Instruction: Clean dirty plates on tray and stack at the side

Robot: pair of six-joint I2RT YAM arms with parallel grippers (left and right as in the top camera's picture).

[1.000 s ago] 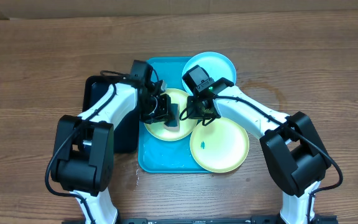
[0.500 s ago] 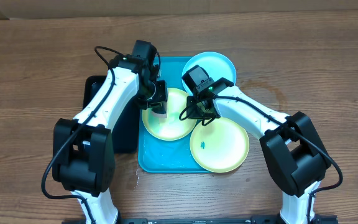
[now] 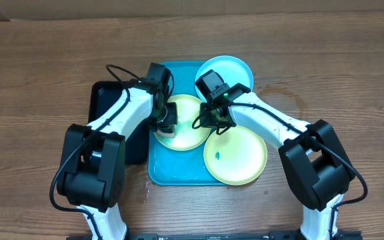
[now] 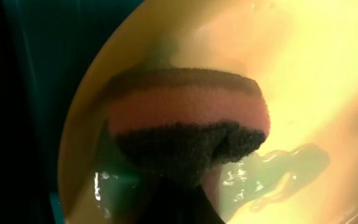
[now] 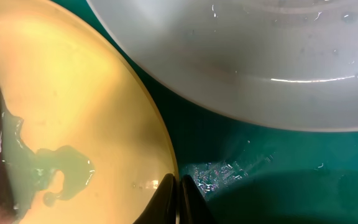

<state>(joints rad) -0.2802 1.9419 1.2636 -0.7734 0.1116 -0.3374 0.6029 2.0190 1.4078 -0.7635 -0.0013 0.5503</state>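
Note:
The turquoise tray (image 3: pixel 179 172) holds three plates. The middle yellow-green plate (image 3: pixel 191 133) is wet, with a greenish puddle (image 5: pixel 48 168) on it. My left gripper (image 3: pixel 167 122) is shut on a dark sponge with a pink layer (image 4: pixel 185 118) and presses it onto this plate's left part. On the right edge of the same plate, my right gripper (image 5: pixel 179 186) is shut on the rim. A light blue plate (image 3: pixel 229 69) lies at the tray's back right. A second yellow-green plate (image 3: pixel 242 157) with a small blue smudge (image 3: pixel 217 157) overhangs the front right.
A black tray (image 3: pixel 109 110) lies against the turquoise tray's left side, under my left arm. Water glistens on the tray floor (image 5: pixel 222 171) beside my right fingers. Bare wooden table (image 3: pixel 39 80) surrounds both trays.
The left gripper has swept the sponge over the middle plate, first toward the back, then down to its left part. The right arm has not moved.

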